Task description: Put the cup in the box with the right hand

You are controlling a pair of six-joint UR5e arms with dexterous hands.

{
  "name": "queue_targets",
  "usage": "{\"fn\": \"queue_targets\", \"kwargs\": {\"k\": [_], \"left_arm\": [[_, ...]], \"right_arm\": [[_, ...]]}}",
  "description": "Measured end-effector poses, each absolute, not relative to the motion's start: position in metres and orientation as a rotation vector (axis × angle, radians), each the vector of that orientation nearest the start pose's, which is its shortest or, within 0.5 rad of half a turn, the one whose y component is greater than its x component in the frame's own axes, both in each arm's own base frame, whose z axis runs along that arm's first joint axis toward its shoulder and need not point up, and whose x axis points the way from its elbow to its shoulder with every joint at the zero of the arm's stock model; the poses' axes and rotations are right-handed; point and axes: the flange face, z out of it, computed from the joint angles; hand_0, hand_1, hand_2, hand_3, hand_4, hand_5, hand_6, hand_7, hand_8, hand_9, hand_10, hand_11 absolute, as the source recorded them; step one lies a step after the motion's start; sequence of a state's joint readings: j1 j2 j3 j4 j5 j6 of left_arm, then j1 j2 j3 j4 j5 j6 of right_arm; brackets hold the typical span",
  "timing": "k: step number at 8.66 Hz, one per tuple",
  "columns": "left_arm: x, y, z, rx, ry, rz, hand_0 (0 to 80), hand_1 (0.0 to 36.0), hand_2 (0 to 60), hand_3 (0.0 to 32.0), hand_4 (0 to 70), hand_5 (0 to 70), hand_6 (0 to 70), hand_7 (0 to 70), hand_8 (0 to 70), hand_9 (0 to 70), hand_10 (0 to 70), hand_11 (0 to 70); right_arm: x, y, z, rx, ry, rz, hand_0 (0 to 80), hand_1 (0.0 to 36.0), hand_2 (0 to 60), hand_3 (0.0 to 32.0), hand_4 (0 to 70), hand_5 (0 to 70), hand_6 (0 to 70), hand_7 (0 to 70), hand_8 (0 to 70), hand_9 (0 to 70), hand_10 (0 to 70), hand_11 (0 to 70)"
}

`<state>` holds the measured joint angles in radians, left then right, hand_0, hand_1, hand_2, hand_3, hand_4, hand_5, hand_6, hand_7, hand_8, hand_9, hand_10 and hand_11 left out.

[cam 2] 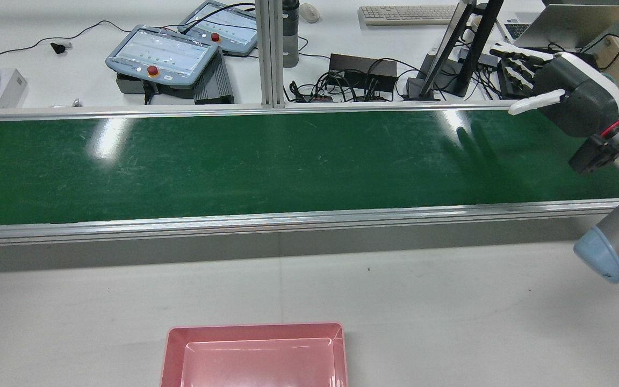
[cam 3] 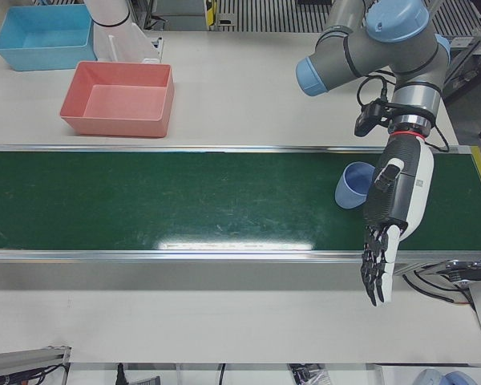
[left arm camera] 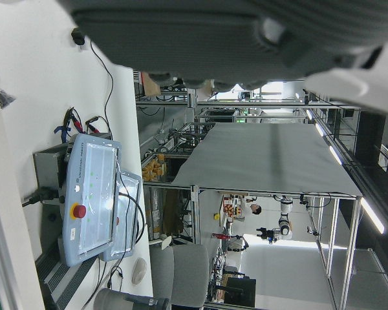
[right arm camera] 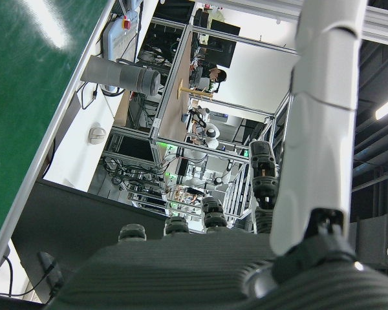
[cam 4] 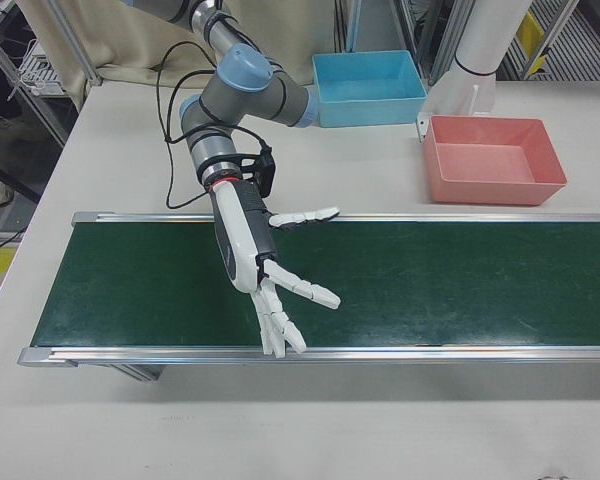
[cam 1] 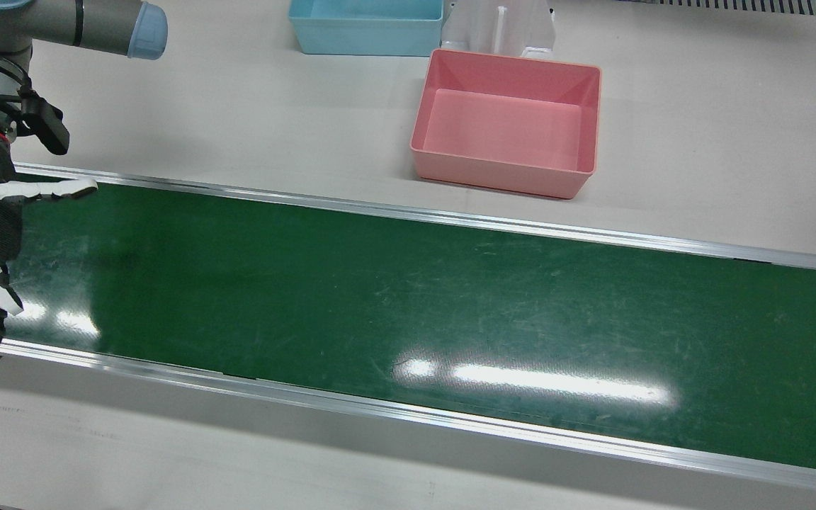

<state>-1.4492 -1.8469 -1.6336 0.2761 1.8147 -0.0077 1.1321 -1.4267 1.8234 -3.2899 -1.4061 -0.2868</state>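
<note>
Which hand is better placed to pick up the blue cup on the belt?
Left, by position: the left hand hangs open right beside the cup in the left-front view. The right hand, open over the belt, has no cup near it in any view, though the task names it.

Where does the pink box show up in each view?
Front view: pink box upper centre-right.
Rear view: bottom centre, cropped.
Left-front view: upper left.
Right-front view: upper right.
Hand views: not in them.
Shared landmark: the green belt alongside it.
</note>
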Motion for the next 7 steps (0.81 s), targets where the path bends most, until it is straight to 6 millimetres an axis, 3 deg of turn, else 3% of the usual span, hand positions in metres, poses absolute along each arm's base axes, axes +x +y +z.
{"fn": "queue_targets", "kwargs": {"k": [1, 2, 3, 4, 5, 6, 7], "left_arm": [[-0.0372, -0.5974, 0.5344, -0.378, 2.086, -1.96, 0.0, 0.0, 0.0, 0.0, 0.0, 0.0, 0.0, 0.0, 0.0, 0.0, 0.0, 0.0], [-0.0373, -0.5974, 0.5344, -0.377, 2.086, -1.96, 0.0, 0.0, 0.0, 0.0, 0.0, 0.0, 0.0, 0.0, 0.0, 0.0, 0.0, 0.0], [-0.0373, -0.5974, 0.5344, -0.377, 2.086, -1.96, 0.0, 0.0, 0.0, 0.0, 0.0, 0.0, 0.0, 0.0, 0.0, 0.0, 0.0, 0.0], [-0.037, -0.5974, 0.5344, -0.378, 2.086, -1.959, 0.0, 0.0, 0.0, 0.0, 0.0, 0.0, 0.0, 0.0, 0.0, 0.0, 0.0, 0.0], [-0.037, -0.5974, 0.5344, -0.378, 2.086, -1.959, 0.0, 0.0, 0.0, 0.0, 0.0, 0.0, 0.0, 0.0, 0.0, 0.0, 0.0, 0.0], [-0.0371, -0.5974, 0.5344, -0.378, 2.086, -1.959, 0.0, 0.0, 0.0, 0.0, 0.0, 0.0, 0.0, 0.0, 0.0, 0.0, 0.0, 0.0], [-0.0372, -0.5974, 0.5344, -0.378, 2.086, -1.959, 0.0, 0.0, 0.0, 0.0, 0.0, 0.0, 0.0, 0.0, 0.0, 0.0, 0.0, 0.0]], "right_arm": [[-0.0953, -0.5554, 0.5031, 0.032, 2.758, -2.08, 63.2, 24.2, 9.1, 0.0, 26.6, 7.0, 6.7, 20.9, 2.8, 7.9, 1.9, 5.0], [-0.0955, -0.5559, 0.5028, 0.032, 2.758, -2.08, 62.7, 22.9, 8.9, 0.0, 37.4, 6.2, 7.1, 22.9, 2.9, 8.5, 2.4, 5.4], [-0.0957, -0.5564, 0.5033, 0.032, 2.757, -2.081, 57.3, 24.8, 16.9, 0.0, 41.9, 5.6, 7.9, 26.3, 5.5, 12.6, 3.6, 6.8], [-0.096, -0.5573, 0.5029, 0.033, 2.756, -2.08, 55.0, 24.1, 24.0, 0.0, 46.1, 5.6, 9.7, 34.1, 10.4, 20.4, 5.8, 9.7], [-0.0966, -0.5581, 0.5019, 0.034, 2.757, -2.078, 55.5, 23.3, 23.2, 0.0, 47.8, 5.8, 10.1, 35.5, 11.4, 22.1, 6.3, 10.4], [-0.0971, -0.5583, 0.5017, 0.036, 2.757, -2.078, 57.8, 19.4, 12.2, 0.0, 51.2, 5.8, 10.2, 36.5, 11.2, 21.9, 6.1, 10.2], [-0.0971, -0.5586, 0.5015, 0.035, 2.756, -2.078, 56.0, 23.8, 21.1, 0.0, 40.4, 6.1, 10.2, 36.6, 10.6, 21.1, 5.7, 9.8]]}}
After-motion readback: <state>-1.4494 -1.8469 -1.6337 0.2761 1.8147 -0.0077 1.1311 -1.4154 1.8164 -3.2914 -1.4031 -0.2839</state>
